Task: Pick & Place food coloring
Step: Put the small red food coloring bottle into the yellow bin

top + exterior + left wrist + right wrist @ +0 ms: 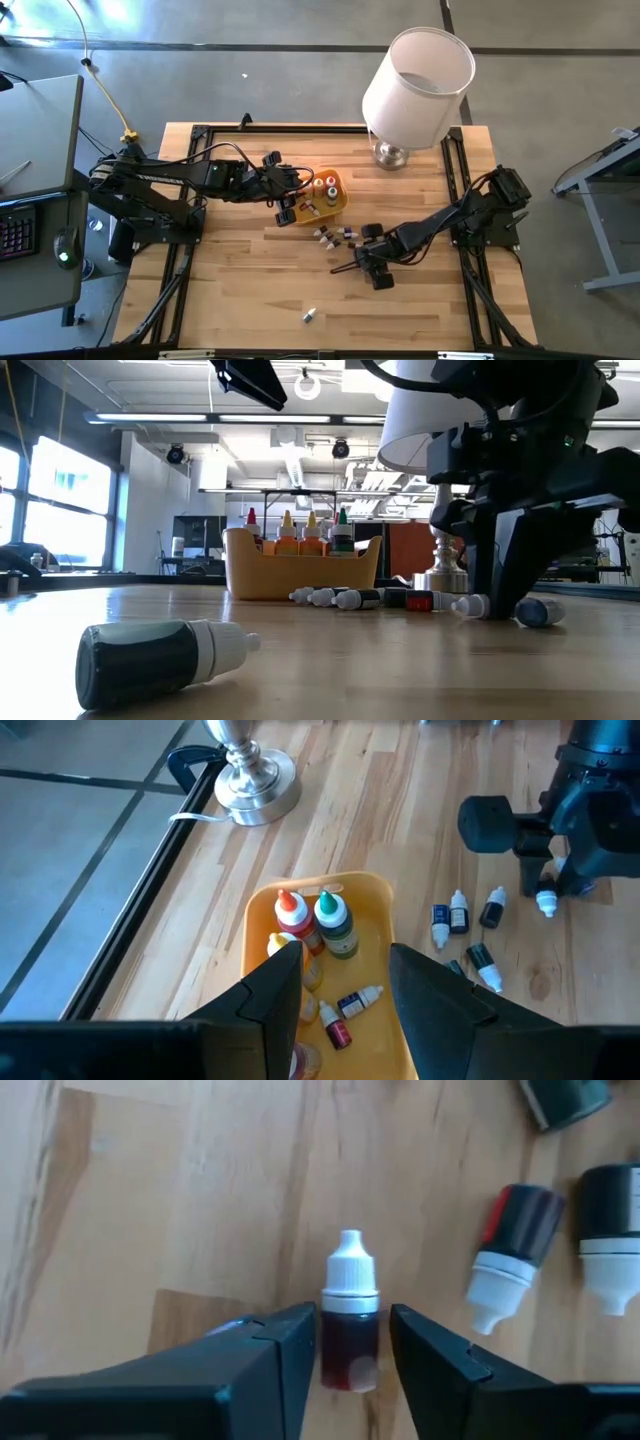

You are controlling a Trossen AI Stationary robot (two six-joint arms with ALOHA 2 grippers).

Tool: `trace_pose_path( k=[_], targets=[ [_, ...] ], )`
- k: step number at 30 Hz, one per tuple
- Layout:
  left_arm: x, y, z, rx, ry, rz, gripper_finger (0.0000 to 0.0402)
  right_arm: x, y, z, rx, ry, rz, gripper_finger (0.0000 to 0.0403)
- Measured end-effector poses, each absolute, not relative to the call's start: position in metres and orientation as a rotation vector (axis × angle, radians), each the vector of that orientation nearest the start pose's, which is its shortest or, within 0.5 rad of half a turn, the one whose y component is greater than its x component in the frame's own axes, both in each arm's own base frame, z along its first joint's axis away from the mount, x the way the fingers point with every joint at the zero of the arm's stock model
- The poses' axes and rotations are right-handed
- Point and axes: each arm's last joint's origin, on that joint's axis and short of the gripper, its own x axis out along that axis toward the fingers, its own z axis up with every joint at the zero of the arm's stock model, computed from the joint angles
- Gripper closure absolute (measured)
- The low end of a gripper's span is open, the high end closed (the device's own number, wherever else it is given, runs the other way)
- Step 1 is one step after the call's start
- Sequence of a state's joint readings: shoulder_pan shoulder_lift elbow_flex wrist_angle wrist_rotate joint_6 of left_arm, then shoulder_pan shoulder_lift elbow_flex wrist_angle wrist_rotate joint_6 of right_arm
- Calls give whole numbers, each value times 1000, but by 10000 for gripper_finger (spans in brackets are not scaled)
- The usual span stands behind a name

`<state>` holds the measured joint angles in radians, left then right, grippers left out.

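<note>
Right gripper point(347, 1345) closes around a dark red bottle point(349, 1330) lying on the table point(240, 300), low centre of the right wrist frame.
Its fingers straddle the body for lifting; the left gripper point(345, 985) hovers open, holding nothing, over the orange tray point(375, 895), already holding bottles.

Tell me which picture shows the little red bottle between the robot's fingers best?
The right wrist view: the red bottle lies on the table between the right gripper's open fingers, white cap clear. The high view shows only specks there, the low view hides it behind the gripper, and the left wrist view doesn't show it clearly.
</note>
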<state>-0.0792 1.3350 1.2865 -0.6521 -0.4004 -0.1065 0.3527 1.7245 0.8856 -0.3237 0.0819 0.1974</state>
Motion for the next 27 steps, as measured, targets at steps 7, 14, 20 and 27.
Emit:
trace_pose_path(
  k=[7,14,20,27],
  targets=[
    [278,-11,347,66,665,344,254,293,100,135,-76,1119,99,338],
    [278,-11,347,67,665,346,254,324,87,153,-249,776,92,332],
    [278,-10,347,68,665,349,254,350,30,177,-352,524,-201,335],
    [278,-14,346,22,694,228,254,354,-25,164,-206,570,-220,320]
  ],
)
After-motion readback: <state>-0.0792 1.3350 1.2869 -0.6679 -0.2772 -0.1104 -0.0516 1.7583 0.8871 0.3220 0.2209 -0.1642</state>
